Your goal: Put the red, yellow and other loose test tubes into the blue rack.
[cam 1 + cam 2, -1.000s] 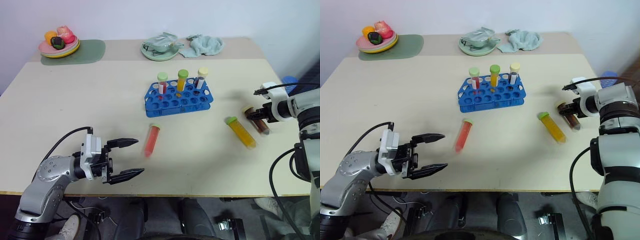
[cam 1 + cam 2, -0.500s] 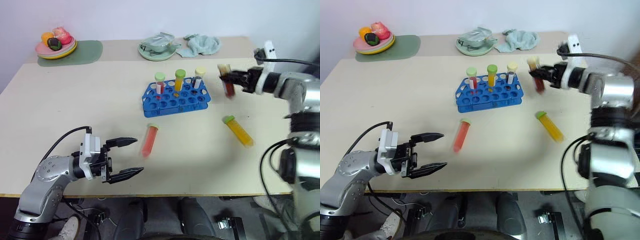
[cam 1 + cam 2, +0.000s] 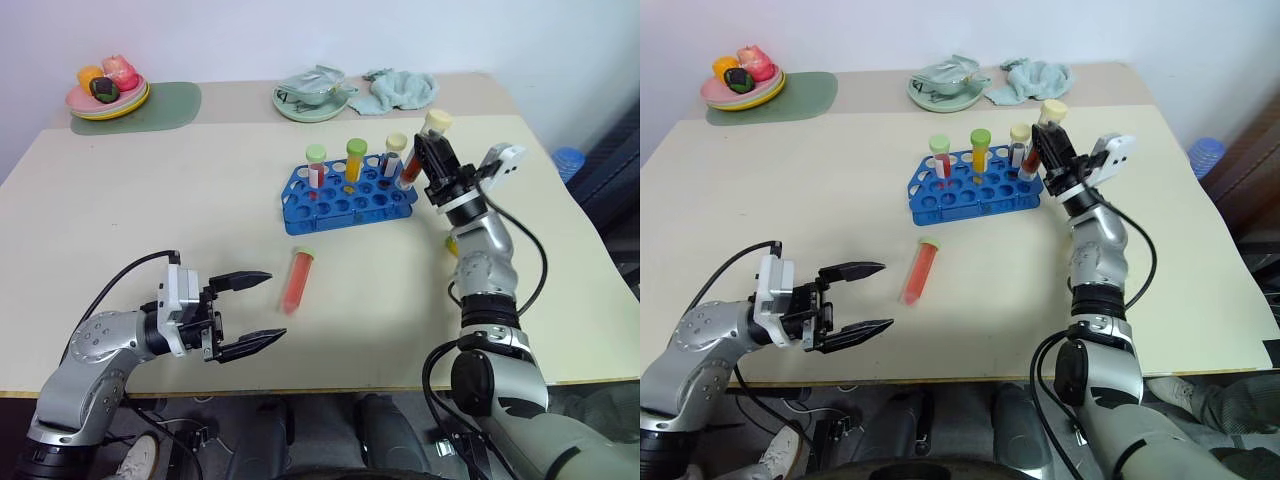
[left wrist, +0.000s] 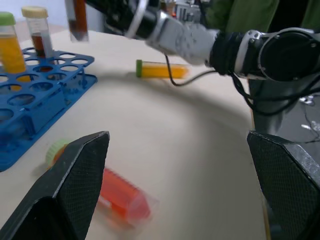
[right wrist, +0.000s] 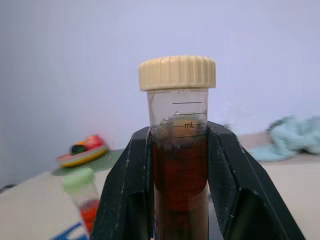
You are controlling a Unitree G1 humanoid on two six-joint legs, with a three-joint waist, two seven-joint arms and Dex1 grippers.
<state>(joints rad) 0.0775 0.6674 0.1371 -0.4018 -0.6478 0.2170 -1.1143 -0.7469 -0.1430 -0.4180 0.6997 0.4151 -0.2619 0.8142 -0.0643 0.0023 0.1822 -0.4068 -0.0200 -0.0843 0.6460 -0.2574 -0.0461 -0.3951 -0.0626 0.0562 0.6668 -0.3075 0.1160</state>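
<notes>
Moved since earlier: the dark brown tube (image 3: 416, 152) has been lifted off the table (image 3: 150, 210) at the right and carried across to the right end of the blue rack (image 3: 352, 198); it was lying beside the yellow tube (image 4: 161, 69) a second ago and is now held nearly upright in the air, cap up.
Unmoved since earlier: the left gripper (image 3: 246, 311) and the red-orange tube (image 3: 297, 281) are found in the same places as before.
Right gripper: the right gripper (image 5: 180, 165) is clamped on the dark brown tube, one black finger on each side of the barrel below the pale yellow cap (image 5: 177, 72).
Left gripper: its fingers are spread wide apart with nothing between them, low over the near part of the table.
Step in hand: the brown tube is judged to be on its way to an empty hole at the rack's right end.
How to do it well: the tube should be brought fully upright and its lower tip centred over a free hole before it is lowered; the neighbouring pale-capped tube (image 3: 394, 155) standing in the back row should be cleared, and the grip released only once the tube is seated.
Brown tube relative to hand: held in the right gripper, over the rack's right edge.
Red-orange tube relative to hand: lying on the table in front of the rack, near the left gripper and apart from it.
Yellow tube relative to hand: lying on the table to the right of the rack, largely hidden behind the right arm in the head views.
</notes>
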